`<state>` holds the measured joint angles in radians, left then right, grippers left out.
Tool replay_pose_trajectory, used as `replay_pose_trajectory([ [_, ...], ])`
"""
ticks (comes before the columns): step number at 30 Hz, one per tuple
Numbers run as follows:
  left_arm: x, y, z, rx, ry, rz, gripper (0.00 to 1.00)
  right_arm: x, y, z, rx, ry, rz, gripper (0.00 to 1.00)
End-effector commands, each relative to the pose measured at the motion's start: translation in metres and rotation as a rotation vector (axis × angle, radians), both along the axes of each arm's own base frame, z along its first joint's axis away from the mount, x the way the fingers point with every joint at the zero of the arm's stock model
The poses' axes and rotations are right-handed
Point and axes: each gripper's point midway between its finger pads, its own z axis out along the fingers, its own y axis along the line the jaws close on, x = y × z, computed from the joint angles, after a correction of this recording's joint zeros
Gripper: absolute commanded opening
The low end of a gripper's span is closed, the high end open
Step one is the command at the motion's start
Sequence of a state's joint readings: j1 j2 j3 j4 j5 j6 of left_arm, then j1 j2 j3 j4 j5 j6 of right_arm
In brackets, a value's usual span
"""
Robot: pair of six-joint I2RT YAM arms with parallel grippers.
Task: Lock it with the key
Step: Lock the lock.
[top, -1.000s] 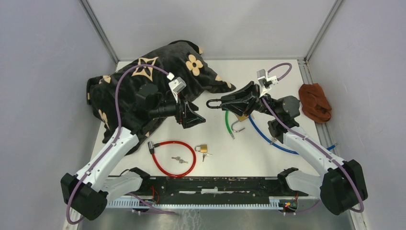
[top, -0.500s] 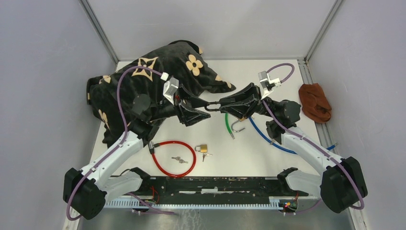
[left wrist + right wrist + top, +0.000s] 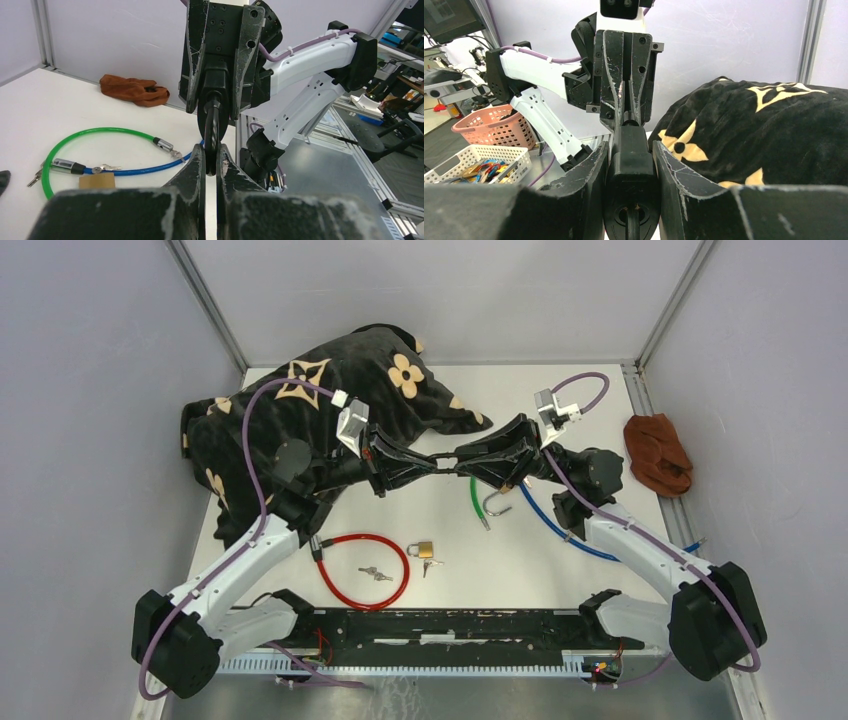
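Table point(image 3: 560, 390): the work is being carried out above its middle, off the surface, within reach of both arms.
Right gripper point(image 3: 462, 459): the lock point(image 3: 630, 160) is being clamped by its body between part-spread fingers, evidently as the steadying hold.
Left gripper point(image 3: 434, 462): the lock's loop point(image 3: 211, 125) is being pinched tight, probably for seating it in the body.
Keys point(image 3: 376, 573): these are being left on the table inside the red cable point(image 3: 360, 537), so the keying step is judged pending.
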<state>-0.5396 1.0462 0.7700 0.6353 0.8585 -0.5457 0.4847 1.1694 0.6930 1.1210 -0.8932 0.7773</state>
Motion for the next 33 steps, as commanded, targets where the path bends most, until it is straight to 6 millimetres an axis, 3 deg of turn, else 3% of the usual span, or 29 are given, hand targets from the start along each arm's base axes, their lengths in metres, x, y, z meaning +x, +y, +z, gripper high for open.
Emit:
replay_pose_trajectory([
  [1, 0.0, -0.002, 0.017, -0.045, -0.047, 0.022, 0.02, -0.011, 0.01, 0.019, 0.042, -0.084, 0.032, 0.0],
  [10, 0.01, -0.01, 0.004, -0.004, -0.087, 0.069, 0.02, -0.021, 0.026, 0.016, 0.041, -0.077, 0.096, 0.0],
  [16, -0.008, -0.025, -0.02, 0.051, -0.048, -0.003, 0.02, -0.006, 0.035, 0.01, 0.007, -0.071, 0.058, 0.0],
  [21, 0.001, -0.026, 0.003, 0.005, -0.037, 0.02, 0.02, 0.014, 0.046, -0.03, -0.1, -0.033, 0.013, 0.0],
  [24, -0.003, -0.026, 0.016, -0.022, -0.038, -0.006, 0.02, 0.022, 0.051, -0.042, -0.136, -0.02, 0.007, 0.0],
  [26, -0.01, -0.03, 0.013, -0.005, -0.043, -0.047, 0.02, 0.024, 0.053, -0.036, -0.119, -0.022, 0.008, 0.0],
  [31, -0.025, -0.039, -0.019, 0.063, 0.012, -0.117, 0.02, 0.029, 0.056, -0.01, -0.048, -0.053, 0.011, 0.0],
  [33, -0.029, -0.039, -0.02, 0.056, 0.008, -0.138, 0.02, 0.03, 0.058, -0.007, -0.044, -0.055, 0.014, 0.0],
])
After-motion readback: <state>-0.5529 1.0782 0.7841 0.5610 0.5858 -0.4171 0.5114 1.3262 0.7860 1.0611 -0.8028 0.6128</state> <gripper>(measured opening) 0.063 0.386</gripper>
